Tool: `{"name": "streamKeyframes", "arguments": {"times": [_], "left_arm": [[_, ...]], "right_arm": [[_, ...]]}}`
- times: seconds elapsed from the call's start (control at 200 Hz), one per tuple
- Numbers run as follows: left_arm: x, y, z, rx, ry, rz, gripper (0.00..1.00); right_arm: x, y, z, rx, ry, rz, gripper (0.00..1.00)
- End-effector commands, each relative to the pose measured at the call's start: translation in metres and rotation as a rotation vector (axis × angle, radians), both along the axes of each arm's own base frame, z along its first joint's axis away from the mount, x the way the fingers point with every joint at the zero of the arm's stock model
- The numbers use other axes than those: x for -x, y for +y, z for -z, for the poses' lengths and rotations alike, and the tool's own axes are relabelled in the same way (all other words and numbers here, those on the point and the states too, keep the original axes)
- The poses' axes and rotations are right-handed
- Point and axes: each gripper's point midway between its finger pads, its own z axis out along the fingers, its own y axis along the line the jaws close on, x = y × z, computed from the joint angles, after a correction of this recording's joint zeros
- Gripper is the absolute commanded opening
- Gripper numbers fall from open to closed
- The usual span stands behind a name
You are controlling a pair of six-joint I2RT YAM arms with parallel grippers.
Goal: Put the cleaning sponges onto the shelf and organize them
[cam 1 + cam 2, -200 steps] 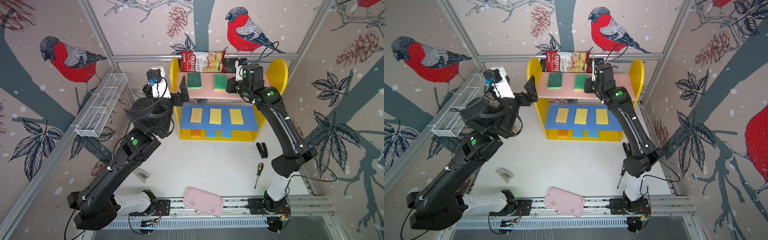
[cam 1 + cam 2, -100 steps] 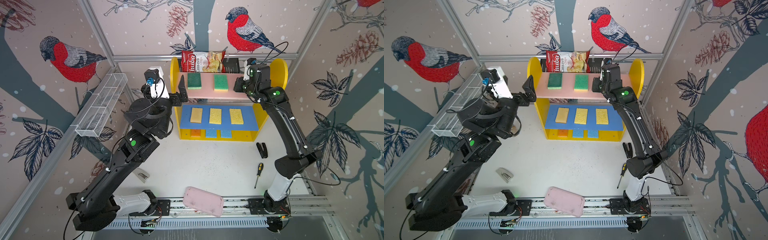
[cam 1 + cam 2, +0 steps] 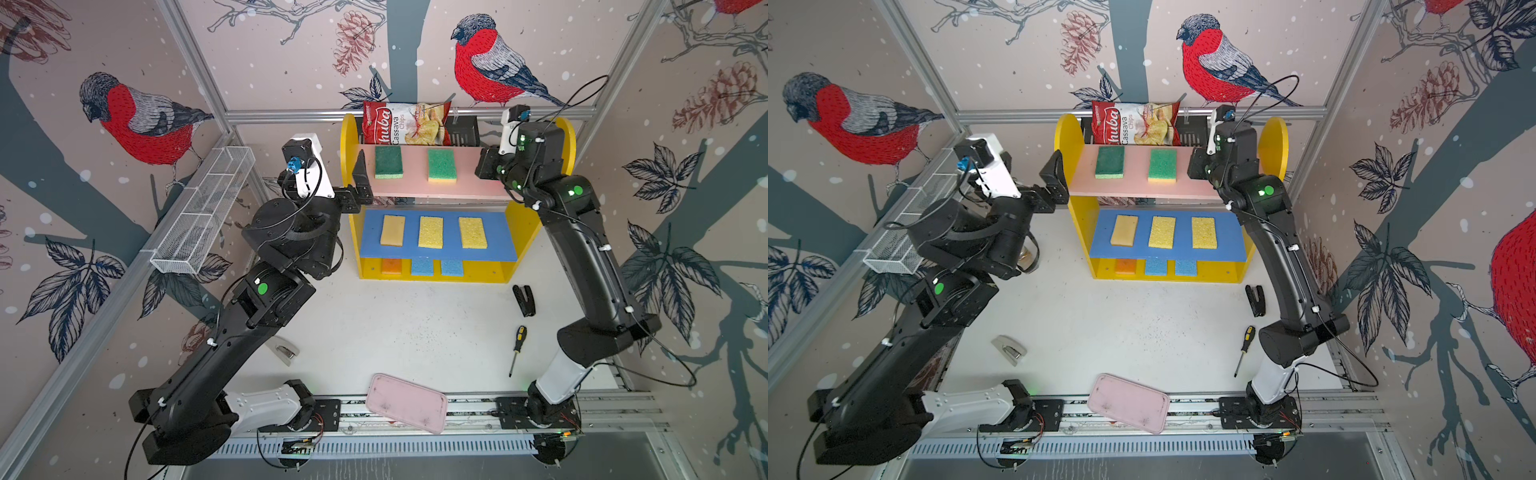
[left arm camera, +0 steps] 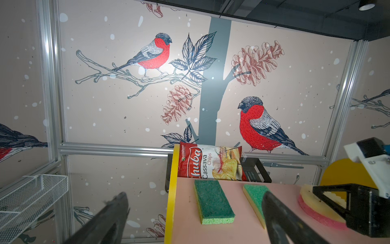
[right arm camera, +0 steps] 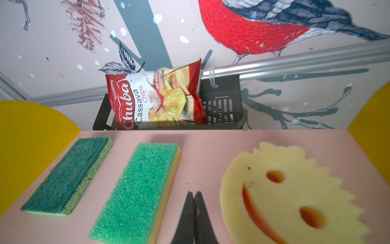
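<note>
The shelf [image 3: 536,224] has yellow sides and a pink top board [image 5: 200,152]. On the pink board lie a dark green sponge [image 3: 388,162], a lighter green sponge [image 3: 441,165] and the smiley sponge [image 5: 285,190], which my right arm hides in both top views. Three tan and yellow sponges [image 3: 430,232] lie on the blue board. An orange sponge [image 3: 391,266] and two blue sponges [image 3: 422,267] sit on the base. My right gripper [image 5: 194,193] is shut and empty, above the board between lighter green sponge and smiley. My left gripper [image 4: 194,194] is open, straddling the shelf's left side.
A chips bag [image 3: 405,124] stands in a black basket behind the shelf. A white wire rack [image 3: 203,212] hangs at the left wall. On the table lie a black stapler [image 3: 524,300], a screwdriver [image 3: 516,345], a grey stapler [image 3: 284,349] and a pink tray [image 3: 406,403].
My right gripper has moved right along the pink board, away from the lighter green sponge. The left arm has shifted only slightly.
</note>
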Motion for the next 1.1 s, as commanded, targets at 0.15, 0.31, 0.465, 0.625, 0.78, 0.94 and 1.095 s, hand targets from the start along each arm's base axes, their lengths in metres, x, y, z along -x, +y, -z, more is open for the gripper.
{"name": "streamKeyframes", "arguments": {"times": [0.15,0.31,0.465,0.625,0.78,0.94,1.095], "left_arm": [[0.006,0.008,-0.015,0.037,-0.031,-0.004,0.97],[0.009,0.013,-0.018,0.051,-0.035,-0.019,0.97],[0.011,0.029,-0.013,0.068,-0.050,-0.090,0.97],[0.020,0.052,-0.002,0.112,-0.082,-0.175,0.97],[0.028,0.074,0.009,0.164,-0.101,-0.240,0.97],[0.033,0.092,0.025,0.221,-0.114,-0.304,0.98],[0.033,0.099,0.026,0.242,-0.109,-0.325,0.98]], "right_arm": [[0.006,-0.054,-0.008,-0.007,-0.040,0.131,0.03],[0.019,-0.079,-0.008,-0.017,-0.072,0.192,0.12],[0.042,-0.097,-0.013,-0.053,-0.150,0.212,0.23],[0.067,-0.111,-0.013,-0.070,-0.220,0.226,0.32],[0.079,-0.119,-0.003,-0.038,-0.245,0.242,0.50],[0.089,-0.122,0.006,-0.016,-0.278,0.240,0.62],[0.091,-0.128,0.005,-0.026,-0.290,0.260,0.50]]}}
